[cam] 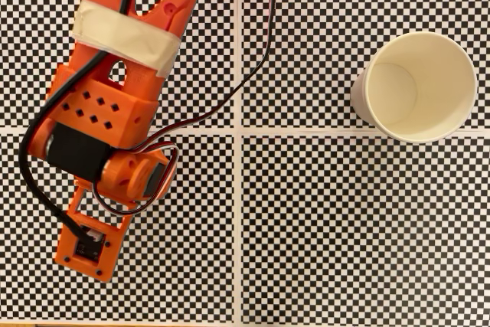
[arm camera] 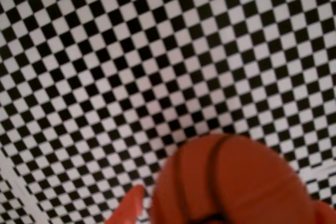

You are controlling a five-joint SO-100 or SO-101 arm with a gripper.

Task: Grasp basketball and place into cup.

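In the wrist view the basketball (arm camera: 236, 182), orange with dark seam lines, looms large and blurred at the bottom edge. My gripper (arm camera: 226, 211) is open around it, with one orange fingertip (arm camera: 128, 205) at its left and another at the bottom right corner. In the fixed view the orange arm (cam: 115, 112) reaches down the left side and covers the gripper and the ball beneath it. The cream-white paper cup (cam: 452, 74) stands upright and empty at the upper right, far from the arm.
A black-and-white checkerboard mat (cam: 329, 227) with white dividing lines covers the table. A black and red cable (cam: 253, 59) loops from the arm toward the middle. Open mat lies between the arm and the cup.
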